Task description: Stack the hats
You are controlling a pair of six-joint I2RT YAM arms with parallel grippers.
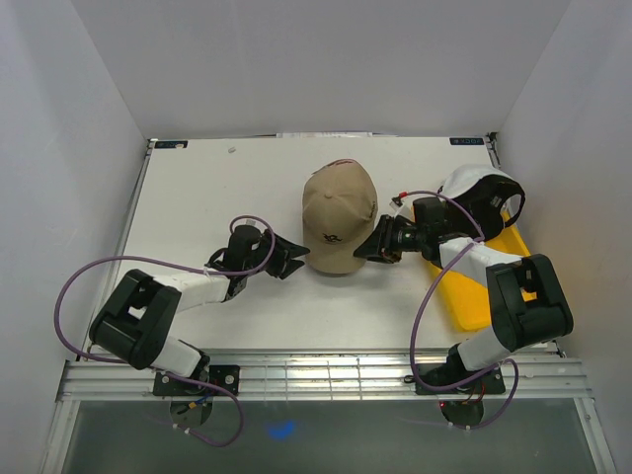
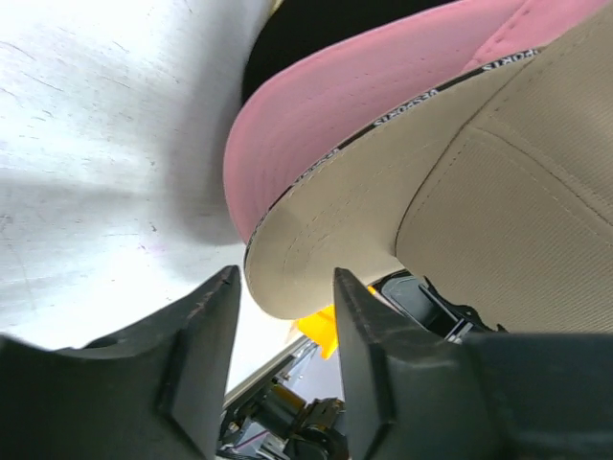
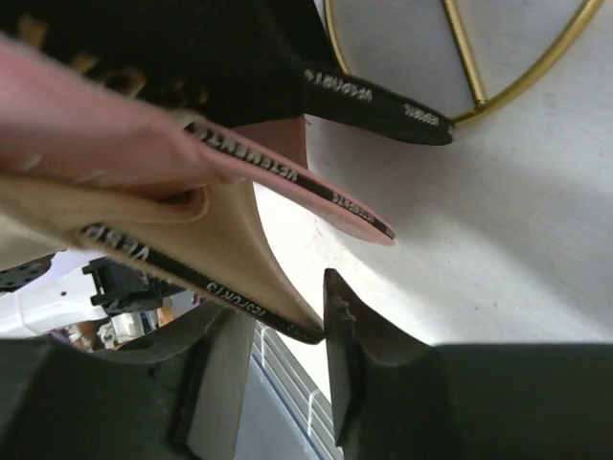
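Observation:
A tan cap (image 1: 339,217) tops a stack in the middle of the table. The left wrist view shows its brim (image 2: 326,249) above a pink cap (image 2: 335,105) and a black cap (image 2: 306,29). My left gripper (image 1: 296,259) is open at the stack's left, and the tan brim's tip sits just beyond its fingertips (image 2: 285,278). My right gripper (image 1: 370,244) is at the stack's right, open (image 3: 280,299). The tan cap's taped edge (image 3: 192,230) passes between its fingers and touches one finger. The pink brim (image 3: 326,192) and black cap (image 3: 239,48) lie beyond. A white cap (image 1: 482,193) lies at the right.
A yellow tray (image 1: 474,296) lies at the right edge under my right arm, with the white cap at its far end. A gold wire stand (image 3: 479,57) shows behind the stack in the right wrist view. White walls enclose the table on three sides.

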